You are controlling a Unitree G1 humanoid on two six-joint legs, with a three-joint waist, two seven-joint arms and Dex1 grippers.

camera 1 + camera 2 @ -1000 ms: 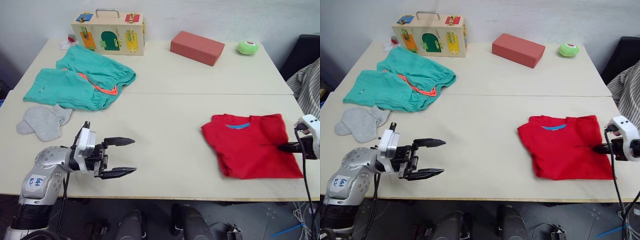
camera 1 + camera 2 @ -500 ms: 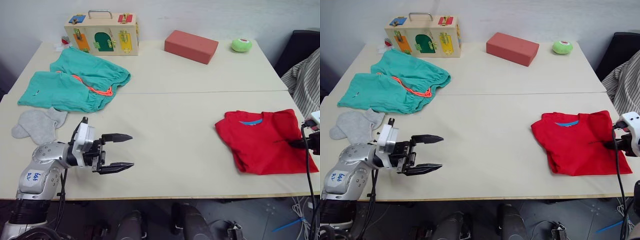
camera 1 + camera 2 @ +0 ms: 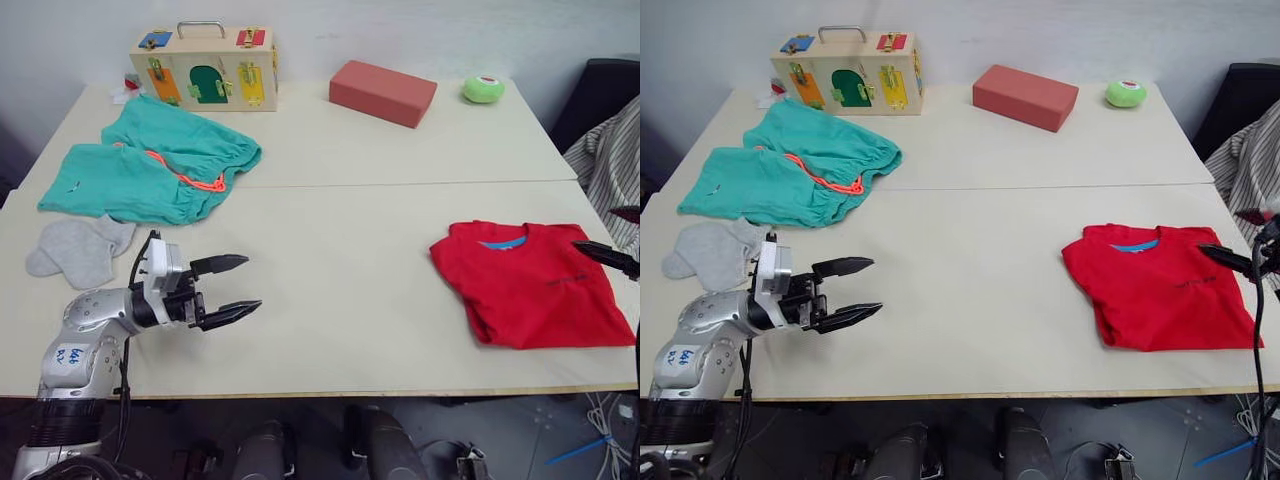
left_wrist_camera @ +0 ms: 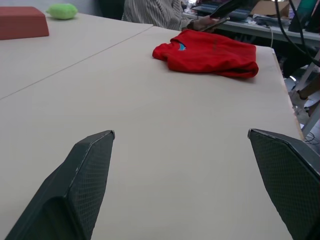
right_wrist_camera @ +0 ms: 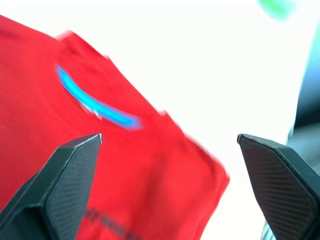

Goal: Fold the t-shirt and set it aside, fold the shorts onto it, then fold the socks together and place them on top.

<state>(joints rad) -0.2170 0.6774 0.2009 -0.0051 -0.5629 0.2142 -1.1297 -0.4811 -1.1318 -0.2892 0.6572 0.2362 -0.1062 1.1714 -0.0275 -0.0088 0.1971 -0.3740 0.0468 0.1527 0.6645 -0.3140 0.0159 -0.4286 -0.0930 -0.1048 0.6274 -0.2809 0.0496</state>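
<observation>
Red t-shirt (image 3: 530,283) lies folded at my right end of the table (image 3: 350,210), so I count that step done. My right gripper (image 3: 612,258) hovers at its far edge, jaws spread, holding nothing. Teal shorts (image 3: 150,165) sit unfolded far left, grey socks (image 3: 78,247) just beside them. My left gripper (image 3: 226,290) hangs wide open over bare tabletop. Shorts and socks remain.

The right gripper (image 3: 1252,240) now has its fingers spread and off the t-shirt (image 3: 1165,297), which it gripped before. The left gripper (image 3: 232,288) sits slightly lower.
</observation>
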